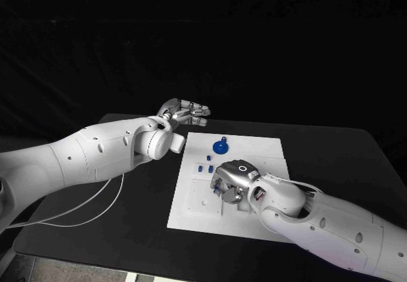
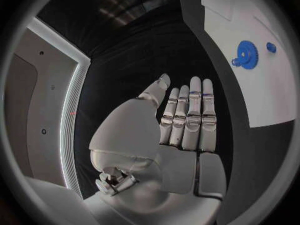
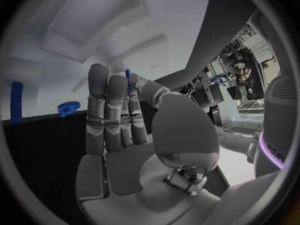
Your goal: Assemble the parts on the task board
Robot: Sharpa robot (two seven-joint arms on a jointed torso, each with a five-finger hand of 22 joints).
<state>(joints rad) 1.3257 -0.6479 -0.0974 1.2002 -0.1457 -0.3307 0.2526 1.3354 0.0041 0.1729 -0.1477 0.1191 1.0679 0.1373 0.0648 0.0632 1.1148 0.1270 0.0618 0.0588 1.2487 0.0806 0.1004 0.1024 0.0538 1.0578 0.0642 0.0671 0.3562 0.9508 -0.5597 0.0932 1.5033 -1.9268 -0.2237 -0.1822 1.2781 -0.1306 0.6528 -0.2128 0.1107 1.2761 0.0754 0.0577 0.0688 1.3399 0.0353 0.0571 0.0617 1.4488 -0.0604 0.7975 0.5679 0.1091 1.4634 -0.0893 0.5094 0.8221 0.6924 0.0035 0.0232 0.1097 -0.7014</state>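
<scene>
We find no text, label, brand, number or sign that we can read in any of these views, except upside-down lettering ending in 'arpa' by the purple light ring on the robot. The task board (image 1: pixel 254 170) carries no legible markings, and the small dark marks on the arms and the clutter at the rim of the right wrist view are too small to make out.

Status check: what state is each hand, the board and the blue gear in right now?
left hand: off the board's far left corner, holding nothing.
right hand: over the board's middle; a small blue part shows between its fingers.
task board: flat on the table.
blue gear: lying on the board.
</scene>
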